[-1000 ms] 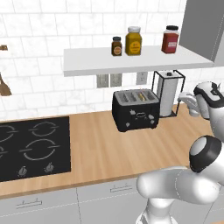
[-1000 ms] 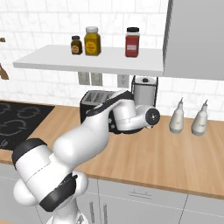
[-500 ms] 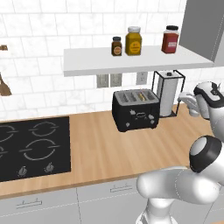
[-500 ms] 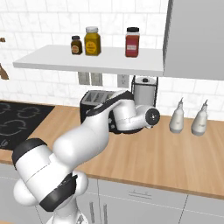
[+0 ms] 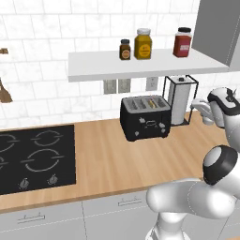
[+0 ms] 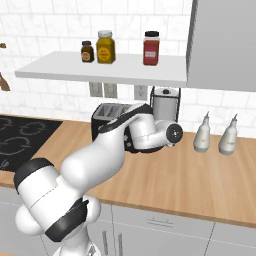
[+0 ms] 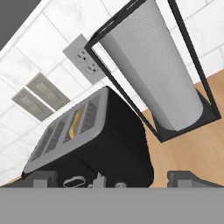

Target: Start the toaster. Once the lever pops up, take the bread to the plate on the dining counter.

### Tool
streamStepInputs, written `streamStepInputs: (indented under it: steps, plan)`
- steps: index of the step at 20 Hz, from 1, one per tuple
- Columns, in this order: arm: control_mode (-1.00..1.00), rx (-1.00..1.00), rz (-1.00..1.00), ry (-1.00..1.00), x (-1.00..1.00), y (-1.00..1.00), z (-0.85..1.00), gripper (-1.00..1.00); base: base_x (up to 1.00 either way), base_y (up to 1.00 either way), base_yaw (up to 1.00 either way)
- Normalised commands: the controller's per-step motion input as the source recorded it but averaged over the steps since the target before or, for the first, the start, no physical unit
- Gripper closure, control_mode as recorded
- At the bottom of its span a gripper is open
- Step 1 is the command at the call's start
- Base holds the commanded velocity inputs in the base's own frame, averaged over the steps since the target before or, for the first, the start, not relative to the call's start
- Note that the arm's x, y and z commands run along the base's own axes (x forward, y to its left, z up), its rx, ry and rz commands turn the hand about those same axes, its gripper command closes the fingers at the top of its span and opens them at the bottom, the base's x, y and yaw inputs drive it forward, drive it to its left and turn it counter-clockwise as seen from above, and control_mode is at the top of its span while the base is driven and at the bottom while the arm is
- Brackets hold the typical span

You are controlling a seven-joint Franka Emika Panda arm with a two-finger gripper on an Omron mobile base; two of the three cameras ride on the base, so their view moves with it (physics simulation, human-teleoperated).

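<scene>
Lighting is even and bright across all three views; the source is diffuse, direction not determinable. The shelf [image 5: 140,65] casts no visible shadow on the tiled wall [image 5: 56,33] beneath it. The toaster [image 5: 145,117] throws no visible shadow on the wood worktop [image 5: 103,159]. The arm's white shells carry gentle shading, no hard glare. Rendering is slightly soft, edges mildly blurred. In the hand view the paper towel roll [image 7: 153,70] shows fine grain; lines stay straight toward the borders.

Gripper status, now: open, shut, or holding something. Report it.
Gripper: open and holding nothing. In the hand view the jaws stand wide apart, with the toaster in front of them, its bread in a slot.
</scene>
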Motion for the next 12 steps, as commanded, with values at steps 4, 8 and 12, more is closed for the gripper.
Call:
streamStepInputs:
  steps: [4,8,12]
  plan:
    - [-1.0,0.0,0.0,0.0,0.0,0.0,0.0,-1.0,0.0,0.0,0.0]
    - [-1.0,0.0,0.0,0.0,0.0,0.0,0.0,-1.0,0.0,0.0,0.0]
    - [-1.0,0.0,0.0,0.0,0.0,0.0,0.0,-1.0,0.0,0.0,0.0]
